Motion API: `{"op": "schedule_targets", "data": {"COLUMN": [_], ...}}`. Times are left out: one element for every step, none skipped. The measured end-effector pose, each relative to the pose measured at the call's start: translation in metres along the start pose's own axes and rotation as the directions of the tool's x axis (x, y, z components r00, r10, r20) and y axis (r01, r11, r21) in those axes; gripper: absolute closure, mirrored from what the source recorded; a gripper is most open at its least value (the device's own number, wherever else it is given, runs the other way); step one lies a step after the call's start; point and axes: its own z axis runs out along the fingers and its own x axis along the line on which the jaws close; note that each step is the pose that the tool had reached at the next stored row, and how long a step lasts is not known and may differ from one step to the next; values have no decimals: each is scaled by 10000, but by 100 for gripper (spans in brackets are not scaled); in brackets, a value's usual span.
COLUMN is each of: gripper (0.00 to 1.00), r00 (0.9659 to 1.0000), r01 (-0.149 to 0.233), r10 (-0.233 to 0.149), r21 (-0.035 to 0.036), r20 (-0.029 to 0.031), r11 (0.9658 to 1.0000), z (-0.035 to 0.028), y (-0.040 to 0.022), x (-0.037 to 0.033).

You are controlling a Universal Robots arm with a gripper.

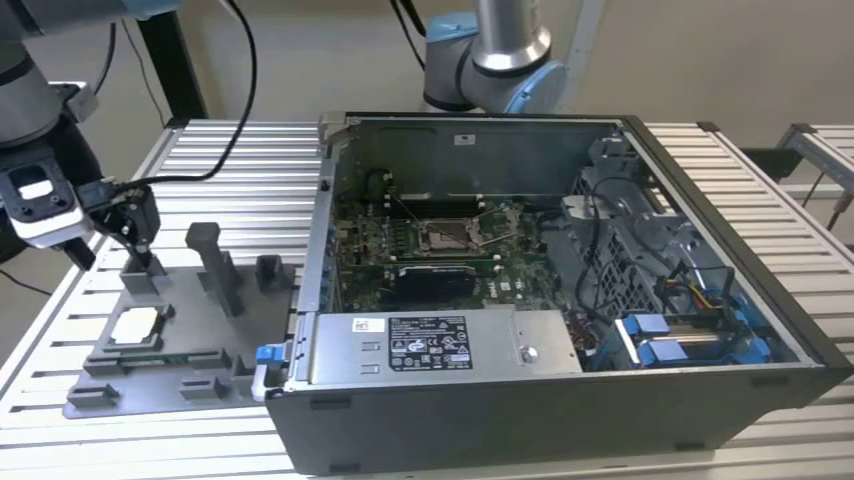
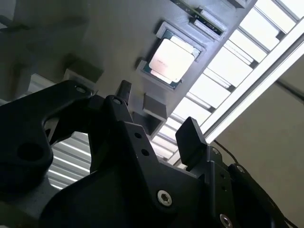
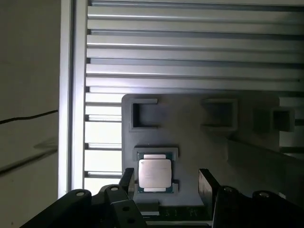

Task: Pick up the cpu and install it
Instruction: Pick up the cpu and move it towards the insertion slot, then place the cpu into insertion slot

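Cpu point(image 3: 154, 173) sits in its pocket on the grey holder point(image 3: 190, 142) on the table point(image 1: 200, 160), untouched, and we judge the pick-up barely begun: our tool point(image 3: 166, 175) hangs above, fingers point(image 3: 207, 180) apart, and must straddle its edges squarely.

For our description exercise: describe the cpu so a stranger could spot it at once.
Beside the open computer case, on the exterior view's left, a grey fixture tray lies. The cpu sits flat in its square recess, the only pale silver square among grey posts.
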Motion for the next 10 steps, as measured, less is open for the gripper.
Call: {"op": "schedule_targets", "data": {"gripper": [0, 0, 0, 0, 0, 0, 0, 0, 0, 0], "r00": [10000, 10000, 10000, 10000, 10000, 10000, 10000, 10000, 10000, 10000], "r01": [0, 0, 0, 1, 1, 2, 4, 6, 8, 11], "r10": [0, 0, 0, -1, -1, -2, -4, -6, -8, -11], "r21": [-1, -1, -2, -2, -3, -4, -6, -9, -12, -14], "r20": [1, 0, 0, -1, -1, -1, 0, 0, 1, 1], "r11": [10000, 10000, 10000, 10000, 10000, 10000, 10000, 10000, 10000, 10000], "z": [15, 27, 41, 54, 65, 79, 94, 108, 123, 138], "y": [-9, -16, -24, -31, -37, -44, -50, -56, -61, -64], "x": [1, 2, 2, 3, 3, 3, 4, 5, 6, 7]}}
